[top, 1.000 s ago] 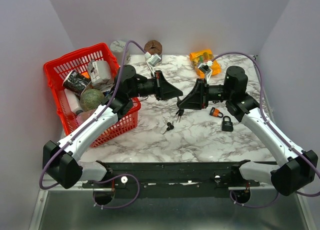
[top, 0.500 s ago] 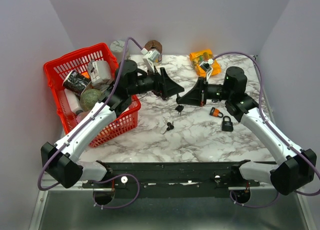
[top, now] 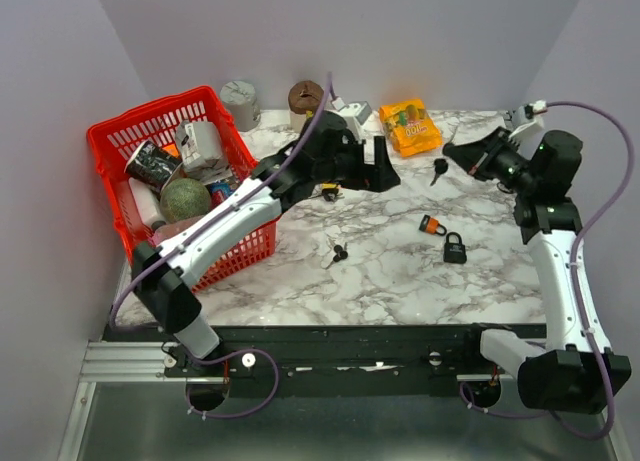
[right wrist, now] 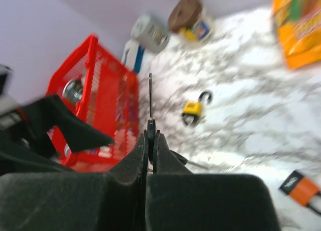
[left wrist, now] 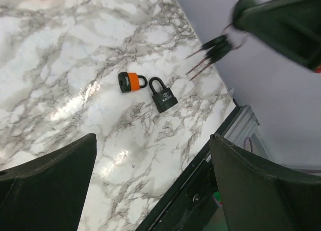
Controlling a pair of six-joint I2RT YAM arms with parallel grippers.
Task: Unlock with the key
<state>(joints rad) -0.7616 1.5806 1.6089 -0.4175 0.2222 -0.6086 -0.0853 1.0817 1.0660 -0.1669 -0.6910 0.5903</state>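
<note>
Red plastic mesh basket (top: 240, 246) fills the left. Above the veined marble tabletop (top: 380, 281), upper centre, the left end effector (top: 385, 168) points right, fingers spread wide and empty. Right of centre lie an orange-capped padlock (top: 431, 224) and a black padlock (top: 455, 248), just beside each other. Upper right, the raised right end effector (top: 449, 153) pinches the slim metal key (top: 438, 168).

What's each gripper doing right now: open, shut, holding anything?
The left gripper: open, holding nothing.
The right gripper: shut on the key.
</note>
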